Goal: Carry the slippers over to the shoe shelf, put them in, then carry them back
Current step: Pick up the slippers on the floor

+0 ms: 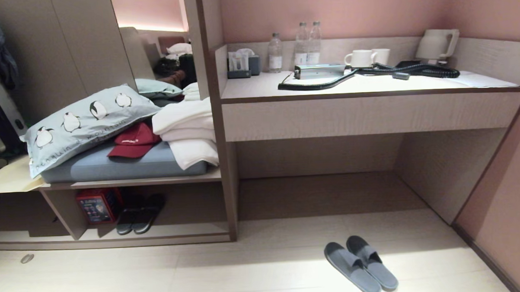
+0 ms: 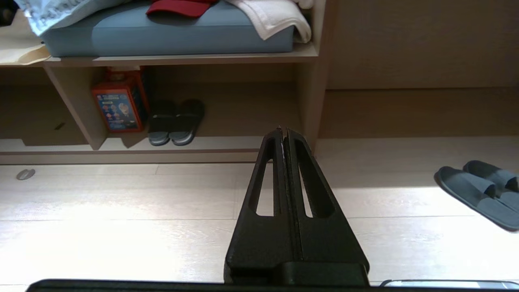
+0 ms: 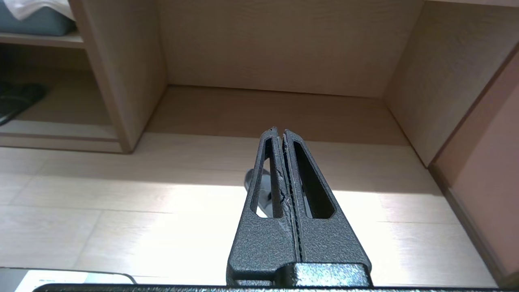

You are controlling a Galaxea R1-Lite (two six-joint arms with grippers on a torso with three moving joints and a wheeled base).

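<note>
Grey-blue fabric slide slippers (image 1: 360, 264) side by side on pale floor before the desk opening, low pale wood-grain shoe shelf (image 1: 116, 235) well apart leftward, left gripper (image 2: 283, 130) fingers pressed together empty, right gripper (image 3: 279, 131) likewise closed on nothing.

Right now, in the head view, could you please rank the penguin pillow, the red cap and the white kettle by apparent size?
1. penguin pillow
2. red cap
3. white kettle, which stands farther back, so its true size is unsure.

The pale wood-plank floor (image 1: 255, 267) carries the pair of soft grey-blue backless slippers (image 1: 360, 264), lying side by side, touching, before the desk's open recess.
</note>
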